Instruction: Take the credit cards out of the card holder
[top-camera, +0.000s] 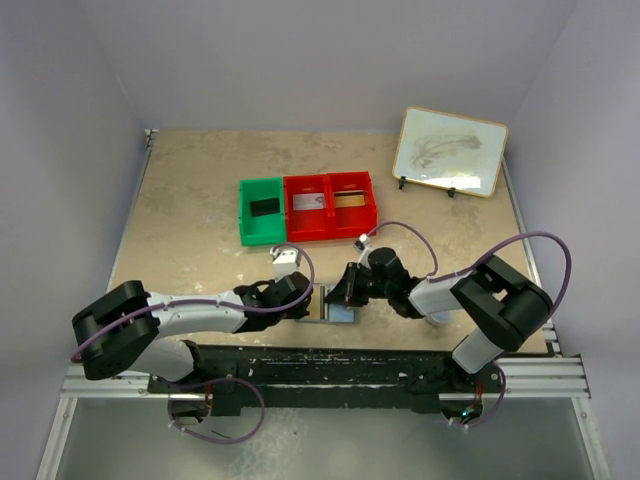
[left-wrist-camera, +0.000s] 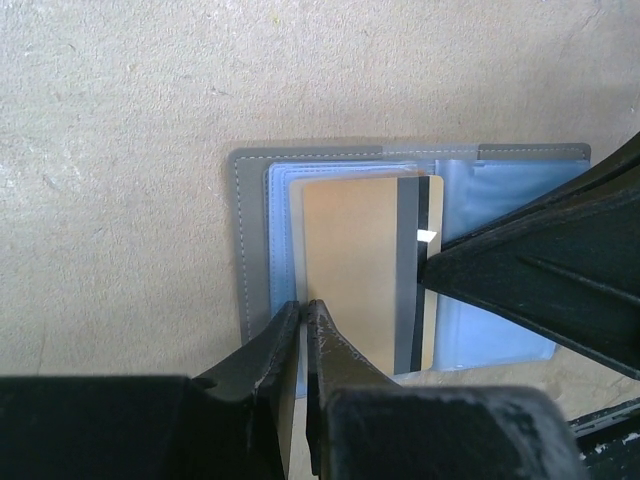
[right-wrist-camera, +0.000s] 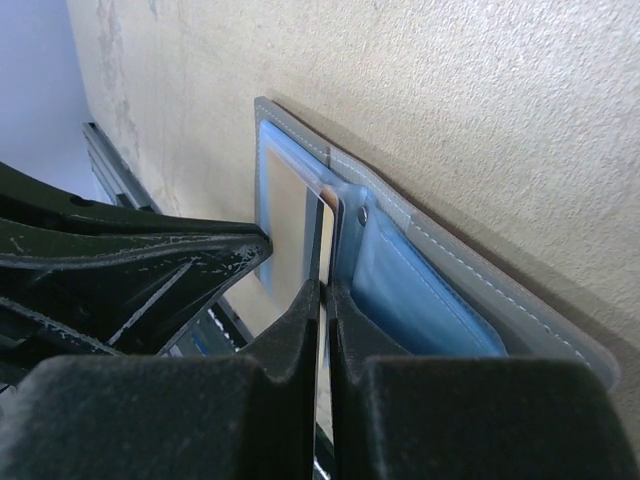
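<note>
Your left end effector (left-wrist-camera: 302, 312), fingers clenched together, meets the near edge of the open card holder (left-wrist-camera: 250, 240); whether it nips one of the blue sleeves (left-wrist-camera: 500, 210) or the card, you cannot tell. The holder, grey with a stitched border, lies flat on the desk (left-wrist-camera: 120, 150) between your two arms. A gold credit card (left-wrist-camera: 350, 270) with a dark stripe lies over those sleeves. Your right end effector (right-wrist-camera: 322, 292) is clamped on that card's striped edge. Behind, well apart: green bin (top-camera: 262, 210), red bin (top-camera: 330, 205), whiteboard (top-camera: 450, 150).
</note>
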